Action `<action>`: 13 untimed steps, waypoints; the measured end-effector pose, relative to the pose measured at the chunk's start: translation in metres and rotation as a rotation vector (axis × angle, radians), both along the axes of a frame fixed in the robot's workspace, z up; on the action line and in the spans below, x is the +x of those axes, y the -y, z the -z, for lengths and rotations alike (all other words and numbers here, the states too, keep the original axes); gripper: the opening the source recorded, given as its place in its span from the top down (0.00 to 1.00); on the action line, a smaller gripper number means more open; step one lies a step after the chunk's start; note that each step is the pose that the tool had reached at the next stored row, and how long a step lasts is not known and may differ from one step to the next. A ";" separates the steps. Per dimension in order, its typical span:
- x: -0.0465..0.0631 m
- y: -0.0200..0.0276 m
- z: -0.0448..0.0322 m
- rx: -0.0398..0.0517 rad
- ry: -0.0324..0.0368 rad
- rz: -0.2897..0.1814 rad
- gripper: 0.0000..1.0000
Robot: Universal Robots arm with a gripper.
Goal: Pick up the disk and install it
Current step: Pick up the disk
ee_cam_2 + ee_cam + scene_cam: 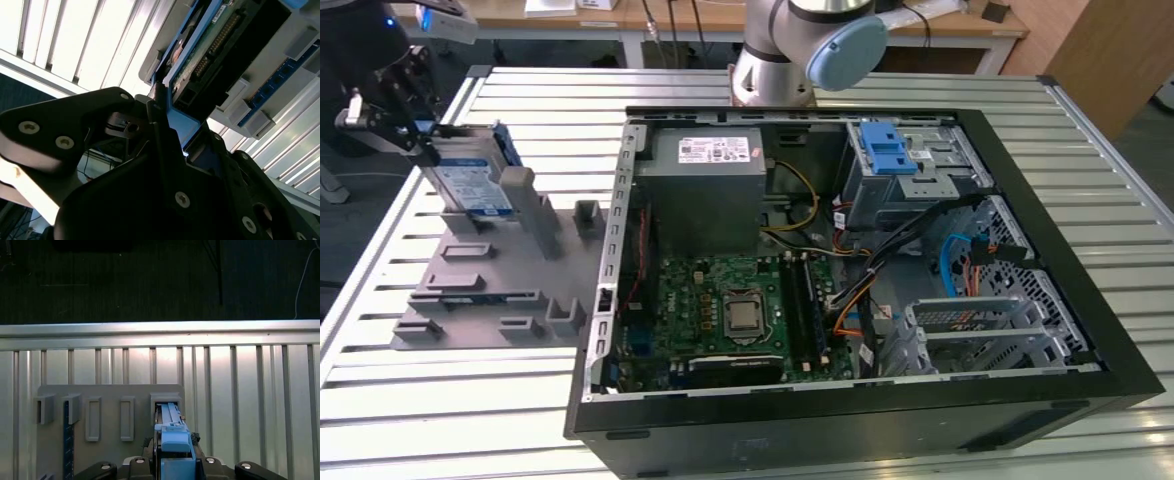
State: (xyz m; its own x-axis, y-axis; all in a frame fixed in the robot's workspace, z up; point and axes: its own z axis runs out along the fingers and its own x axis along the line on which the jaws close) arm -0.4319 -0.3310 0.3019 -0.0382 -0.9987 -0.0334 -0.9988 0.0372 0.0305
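The disk [470, 185], silver with a blue-and-white label in a blue carrier, stands on edge at the far end of a grey slotted holder [494, 290], at the exterior view's left. My gripper [416, 135] is at its upper end. In the second wrist view the black fingers [125, 107] press on the blue carrier edge of the disk [220, 35], whose green circuit side shows. The first wrist view shows the carrier end of the disk [172, 440] between the jaws of the gripper [172, 462], over a slot in the holder [110, 390].
An open computer case [1067, 260] lies on the slatted metal table, right of the holder. Inside are a grey drive cage with a blue latch [894, 155], a power supply box [707, 170], the motherboard and loose cables. The arm's base [787, 50] stands behind the case.
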 end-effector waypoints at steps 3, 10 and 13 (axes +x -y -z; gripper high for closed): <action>0.000 0.0000 -0.0027 0.0000 -0.0001 0.000 0.63; 0.000 0.0000 -0.0084 -0.0001 -0.0002 0.000 0.63; 0.000 0.0000 -0.0106 0.0000 -0.0001 0.000 0.63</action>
